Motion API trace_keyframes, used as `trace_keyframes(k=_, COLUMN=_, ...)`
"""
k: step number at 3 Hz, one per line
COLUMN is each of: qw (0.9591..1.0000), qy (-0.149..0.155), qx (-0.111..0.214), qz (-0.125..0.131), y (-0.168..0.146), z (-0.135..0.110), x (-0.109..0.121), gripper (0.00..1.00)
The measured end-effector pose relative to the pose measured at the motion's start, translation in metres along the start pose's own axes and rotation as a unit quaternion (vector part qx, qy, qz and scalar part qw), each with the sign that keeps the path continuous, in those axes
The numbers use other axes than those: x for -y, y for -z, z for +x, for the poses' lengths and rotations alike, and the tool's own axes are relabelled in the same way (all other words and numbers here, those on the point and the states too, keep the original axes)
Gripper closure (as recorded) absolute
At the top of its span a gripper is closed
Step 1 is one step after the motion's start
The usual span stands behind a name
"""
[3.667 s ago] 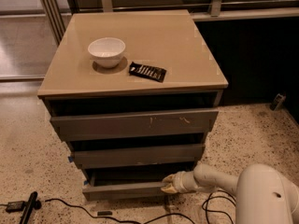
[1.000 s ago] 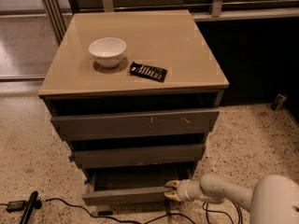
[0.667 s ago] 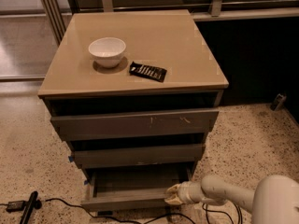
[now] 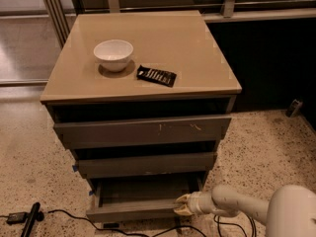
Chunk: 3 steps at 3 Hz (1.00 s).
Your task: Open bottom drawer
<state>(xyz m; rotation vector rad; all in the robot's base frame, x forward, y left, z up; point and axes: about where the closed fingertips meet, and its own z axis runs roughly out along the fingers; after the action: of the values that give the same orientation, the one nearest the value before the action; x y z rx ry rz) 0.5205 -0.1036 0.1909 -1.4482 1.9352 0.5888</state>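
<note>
Currently, the bottom drawer [image 4: 133, 212] is found at the foot of the cabinet [image 4: 197, 58], directly below the middle drawer [image 4: 143, 164] and the scratched top drawer [image 4: 123, 131], and it stands drawn out beyond both. Its front is a plain, flat, dark grey-brown panel without a handle, the narrowest of the three. Behind this panel a shallow grey box body is exposed. The gripper [image 4: 180, 206] is positioned at the right end of the panel, touching its upper edge, on a pale arm entering from the lower right. Whether it is clamped on the panel or released cannot be told. A white bowl [image 4: 113, 55] and a dark packet [image 4: 156, 75] rest apart on the cabinet top.
</note>
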Motion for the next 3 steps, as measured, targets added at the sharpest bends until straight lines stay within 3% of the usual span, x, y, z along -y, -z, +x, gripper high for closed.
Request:
trace_keyframes(k=2, qw=1.0, qy=0.0, qx=0.0, qz=0.0, y=0.0, z=0.0, x=0.0, gripper=0.3)
trace_keyframes(k=3, qw=1.0, qy=0.0, qx=0.0, qz=0.0, y=-0.0001, z=0.0, x=-0.0001, gripper=0.22)
